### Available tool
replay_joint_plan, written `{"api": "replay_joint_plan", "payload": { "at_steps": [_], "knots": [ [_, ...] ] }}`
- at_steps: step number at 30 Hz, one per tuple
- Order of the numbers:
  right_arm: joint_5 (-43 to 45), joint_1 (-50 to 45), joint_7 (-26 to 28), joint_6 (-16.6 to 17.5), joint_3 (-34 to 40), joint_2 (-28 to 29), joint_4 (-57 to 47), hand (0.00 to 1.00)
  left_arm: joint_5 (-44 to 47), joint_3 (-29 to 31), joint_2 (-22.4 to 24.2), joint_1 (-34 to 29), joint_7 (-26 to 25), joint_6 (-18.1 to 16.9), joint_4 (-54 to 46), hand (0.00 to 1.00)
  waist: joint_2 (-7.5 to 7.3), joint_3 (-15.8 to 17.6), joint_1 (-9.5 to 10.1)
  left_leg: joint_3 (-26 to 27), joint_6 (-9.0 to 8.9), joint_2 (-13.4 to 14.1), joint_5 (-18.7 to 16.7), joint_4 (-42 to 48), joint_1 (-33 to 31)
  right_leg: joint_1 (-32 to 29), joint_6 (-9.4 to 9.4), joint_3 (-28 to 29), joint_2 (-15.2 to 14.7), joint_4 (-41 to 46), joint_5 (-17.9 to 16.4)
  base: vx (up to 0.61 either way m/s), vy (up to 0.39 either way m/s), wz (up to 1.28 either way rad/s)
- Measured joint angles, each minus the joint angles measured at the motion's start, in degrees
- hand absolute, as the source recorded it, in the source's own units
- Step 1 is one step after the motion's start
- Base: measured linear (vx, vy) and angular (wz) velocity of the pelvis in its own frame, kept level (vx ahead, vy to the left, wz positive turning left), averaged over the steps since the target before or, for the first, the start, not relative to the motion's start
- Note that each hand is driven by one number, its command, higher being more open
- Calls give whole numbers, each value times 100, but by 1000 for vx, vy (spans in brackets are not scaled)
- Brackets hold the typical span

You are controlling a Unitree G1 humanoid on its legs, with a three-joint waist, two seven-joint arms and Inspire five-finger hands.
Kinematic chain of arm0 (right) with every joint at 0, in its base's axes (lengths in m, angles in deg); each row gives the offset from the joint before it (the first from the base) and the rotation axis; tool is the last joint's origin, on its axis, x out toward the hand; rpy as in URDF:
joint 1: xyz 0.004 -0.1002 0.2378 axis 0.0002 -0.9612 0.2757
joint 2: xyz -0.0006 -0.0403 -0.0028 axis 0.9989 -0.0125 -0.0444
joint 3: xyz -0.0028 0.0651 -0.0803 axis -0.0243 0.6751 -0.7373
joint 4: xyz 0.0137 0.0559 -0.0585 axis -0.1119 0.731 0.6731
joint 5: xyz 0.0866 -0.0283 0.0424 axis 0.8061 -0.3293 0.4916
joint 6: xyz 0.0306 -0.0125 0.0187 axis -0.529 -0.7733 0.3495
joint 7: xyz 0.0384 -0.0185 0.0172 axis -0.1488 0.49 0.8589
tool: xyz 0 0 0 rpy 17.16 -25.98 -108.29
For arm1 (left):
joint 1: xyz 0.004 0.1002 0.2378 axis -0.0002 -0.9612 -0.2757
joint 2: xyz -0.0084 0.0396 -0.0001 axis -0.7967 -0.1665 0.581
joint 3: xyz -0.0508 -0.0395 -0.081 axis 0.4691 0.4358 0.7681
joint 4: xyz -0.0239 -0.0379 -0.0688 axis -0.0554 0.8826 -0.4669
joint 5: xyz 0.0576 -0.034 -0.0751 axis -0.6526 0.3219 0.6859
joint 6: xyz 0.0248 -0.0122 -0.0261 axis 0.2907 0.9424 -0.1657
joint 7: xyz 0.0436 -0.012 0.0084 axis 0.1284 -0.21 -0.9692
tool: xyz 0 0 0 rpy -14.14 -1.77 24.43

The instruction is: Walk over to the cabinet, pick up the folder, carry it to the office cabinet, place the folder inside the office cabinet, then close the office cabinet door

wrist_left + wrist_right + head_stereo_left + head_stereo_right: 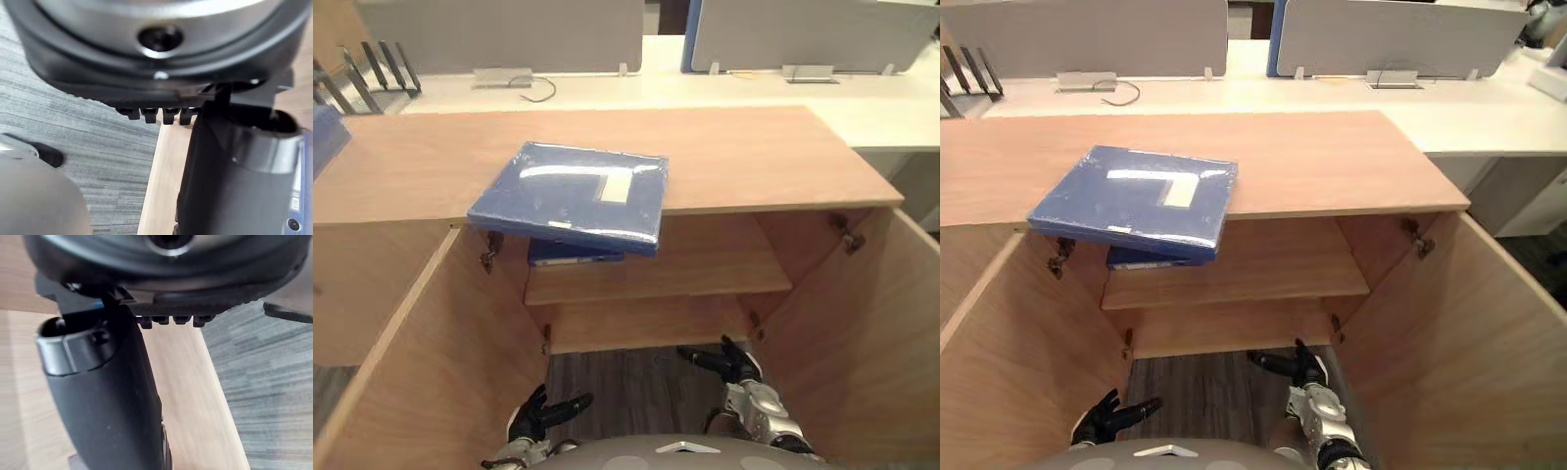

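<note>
A blue folder point(573, 196) in a clear sleeve lies flat on the wooden cabinet's top point(754, 157), its near edge hanging over the front. Under it, a second blue item point(573, 255) rests on the inner shelf point(685, 279). Both cabinet doors stand wide open. My left hand point(543, 411) hangs low in front of the cabinet, fingers relaxed and empty; its thumb point(230, 186) shows in the left wrist view. Down on the other side is my right hand point(729, 362), also open and holding nothing. Both hands are well below the folder.
The left door point(401, 372) and right door point(871, 333) flank me closely. Behind the cabinet is a white desk point(862, 108) with grey partition screens point(509, 29). A black file rack point(372, 69) and a blue object point(325, 137) sit at far left.
</note>
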Motion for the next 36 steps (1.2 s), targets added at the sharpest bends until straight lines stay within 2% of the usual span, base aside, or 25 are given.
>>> {"api": "replay_joint_plan", "payload": {
  "at_steps": [1, 2, 3, 4, 5, 7, 8, 10, 12, 13, 17, 19, 21, 23, 24, 25, 26, 27, 28, 30, 32, 36],
  "knots": [
    [-3, 78, 21, -1, -21, 144, 4, 100, -2, 63, -127, 24, -6, -8, 69, 100, -217, 115, 7, -103, -218, 102, -176, 153, -96, 171, 247, 52, 132, -1426, 174, -367, -192, 30],
    [-6, 99, 33, -3, -21, 202, 10, 100, -7, 71, -186, 51, -12, -8, 109, 100, -311, 166, 5, -183, -292, 153, -318, 258, -160, 306, 369, 160, 214, -2134, 282, -260, -231, 40],
    [-15, 96, 34, -16, -19, 293, 43, 100, -18, 111, -274, 109, -23, -6, 172, 100, -478, 234, 3, -330, -510, 211, -518, 445, -268, 555, 610, 527, 322, -3224, 478, -47, -288, 55],
    [-18, 56, 33, -63, -20, 336, 144, 100, -97, 106, -366, 106, -31, 1, 256, 100, -636, 243, -22, -530, -759, 238, -712, 606, -338, 839, 808, 874, 384, -3831, 259, 51, -336, 53],
    [-21, 78, 33, -80, -16, 241, 226, 100, -162, 112, -303, 174, -65, 19, 410, 100, -486, 275, 3, -624, -856, 385, -794, 698, -340, 943, 750, 788, 580, -3897, 191, 159, -365, 59],
    [-38, 22, -17, -183, -16, -50, 334, 100, -244, 84, -13, 244, -73, 59, 504, 100, 66, 215, -7, -1092, -1054, 934, -807, 734, -550, 1187, 619, 289, 1153, -4401, 176, 170, -305, 43],
    [-62, 9, -21, -198, -16, -113, 362, 100, -244, 95, 33, 248, -77, 60, 520, 100, 148, 187, -12, -1145, -1124, 1049, -766, 669, -541, 1235, 556, 181, 1251, -4467, 183, 183, -242, 32],
    [-69, -30, -20, -209, -25, -196, 407, 100, -246, 93, 57, 246, -76, 54, 529, 100, 258, 118, -22, -1253, -1315, 1260, -559, 531, -520, 1353, 380, -26, 1422, -4525, 158, 142, -173, 36],
    [-68, -39, -20, -197, -112, -210, 407, 100, -249, 85, 16, 273, -67, 33, 473, 100, 180, 94, -32, -1394, -1397, 1391, -420, 584, -560, 1509, 265, -250, 1542, -4615, 86, 142, -157, 44],
    [-67, -45, -19, -190, -134, -195, 418, 100, -238, 85, 1, 275, -79, 15, 426, 100, 91, 36, -33, -1520, -1489, 1407, -354, 770, -723, 1619, 256, -399, 1602, -4773, 86, 141, -137, 43],
    [-64, -26, -11, -160, -365, -160, 475, 100, -210, 82, -9, 256, -84, -72, 186, 100, -5, -34, 20, -1696, -1574, 1291, -292, 1607, -1188, 1966, 179, -660, 1670, -5168, 138, 110, -91, 41],
    [-62, -20, 4, -131, -386, -130, 528, 100, -165, 55, -36, 292, -83, -80, 93, 100, -47, -31, 21, -1588, -1602, 1134, -88, 2356, -1684, 2129, 157, -885, 1620, -5343, 153, 66, -80, 54],
    [-62, -49, 1, -120, -350, -128, 607, 100, -118, -81, -113, 355, -87, -78, 71, 100, -89, 13, 28, -1043, -1627, 1119, 287, 2780, -1992, 2328, 119, -1102, 1491, -5482, 181, 44, -53, 59],
    [-62, -56, -24, -110, -331, -150, 675, 100, -130, -180, -155, 373, -81, -80, 67, 100, -110, 33, 42, -527, -1582, 1189, 457, 2797, -2034, 2398, 104, -1196, 1411, -5512, 190, 17, -36, 33],
    [-62, -71, -33, -98, -302, -177, 672, 100, -197, -247, -170, 382, -79, -80, 68, 100, -123, 49, 37, -120, -1523, 1253, 300, 2684, -2014, 2396, 97, -1225, 1362, -5513, 195, -4, -11, 32],
    [-60, -90, -35, -82, -148, -227, 664, 100, -297, -374, -170, 387, -72, -70, 71, 100, 12, 36, -33, 286, -1463, 1228, 176, 2227, -1921, 2380, 100, -1329, 1338, -5505, 197, -12, 37, 31],
    [-59, -106, -48, -79, -40, -272, 668, 100, -347, -436, -154, 390, -56, -69, 72, 100, 55, 41, -58, 511, -1386, 1244, 154, 1967, -1802, 2384, 102, -1355, 1334, -5509, 198, -25, 93, 40],
    [-57, -141, -77, -80, 90, -294, 665, 100, -398, -500, -163, 405, -35, -73, 90, 100, 69, 35, -122, 670, -1360, 1182, 168, 1280, -1489, 2372, 155, -1386, 1312, -5541, 233, -33, 94, 34],
    [-59, -213, -89, -78, 143, -297, 662, 100, -400, -546, -176, 440, -26, -76, 165, 100, 122, 4, -176, 731, -1344, 1137, 173, 683, -1250, 2371, 206, -1433, 1352, -5629, 267, -36, 95, 34],
    [-58, -268, -94, -79, 239, -258, 665, 100, -401, -581, -215, 564, 13, -57, 346, 100, 85, 25, -180, 721, -1323, 1096, 159, 274, -1119, 2374, 243, -1499, 1364, -5738, 369, -48, 108, 20],
    [-59, -347, -98, -81, 326, -133, 668, 100, -422, -580, -316, 618, 21, -41, 521, 100, -64, 45, -171, 716, -1262, 964, 173, 300, -1134, 2403, 291, -1498, 1242, -5790, 444, -66, 116, 7],
    [-60, -489, -76, -81, 320, -121, 667, 100, -486, -586, -305, 619, 10, -41, 607, 100, -39, 31, -231, 722, -1162, 814, 183, 327, -1130, 2421, 363, -1479, 1099, -5793, 489, -48, 64, 3]
  ]
}}
